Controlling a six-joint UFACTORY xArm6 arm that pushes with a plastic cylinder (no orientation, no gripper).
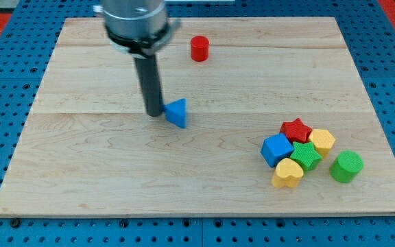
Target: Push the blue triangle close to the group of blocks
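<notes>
The blue triangle point(177, 112) lies on the wooden board point(81, 158), a little left of its middle. My tip point(155, 112) stands right against the triangle's left side. The group sits at the view's lower right: a blue cube point(277, 149), a red star point(295, 130), a green star point(306, 155), a yellow hexagon point(321, 141) and a yellow heart point(287, 173), packed together. The triangle is well apart from the group, to its left.
A green cylinder point(346, 166) stands just right of the group. A red cylinder point(199, 49) stands alone near the view's top, right of my rod. The board's edge drops to a blue pegboard point(5, 82) all around.
</notes>
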